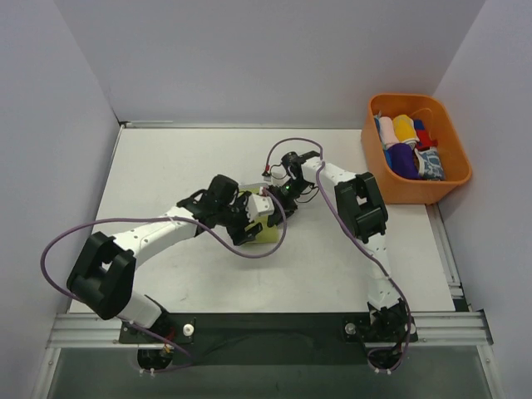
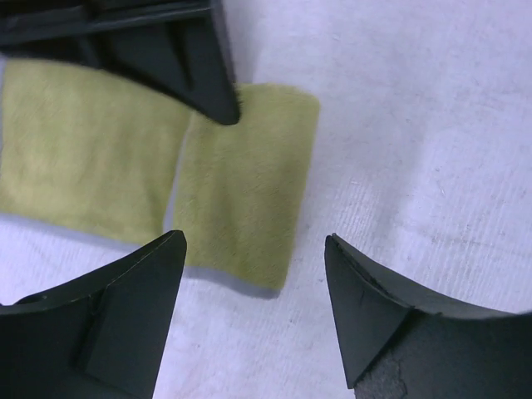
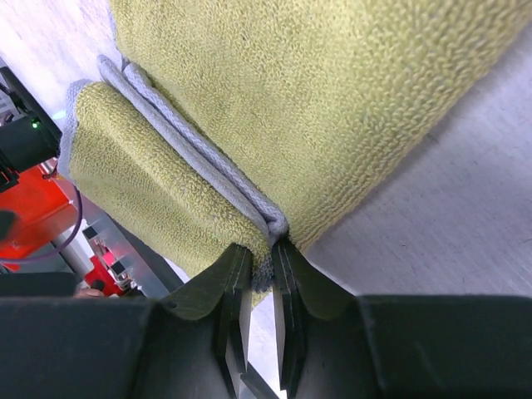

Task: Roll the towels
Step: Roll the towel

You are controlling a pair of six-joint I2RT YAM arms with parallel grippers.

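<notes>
Here, the right gripper (image 3: 258, 253) pinches the yellow-green towel (image 3: 299, 100) by its edge; left gripper (image 2: 253, 241) hovers spread.

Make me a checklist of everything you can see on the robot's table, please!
Surface: white table, no spills seen.
Job's things: yellow-green towel in the middle, partly folded, grey edge.
Clutter: orange basket at the far right corner, holding rolled coloured cloths.
Grippers: left gripper open above the towel; right gripper shut on the towel's grey edge.
Cables: purple cables loop along both arms.
Surroundings: pale walls on three sides.
</notes>
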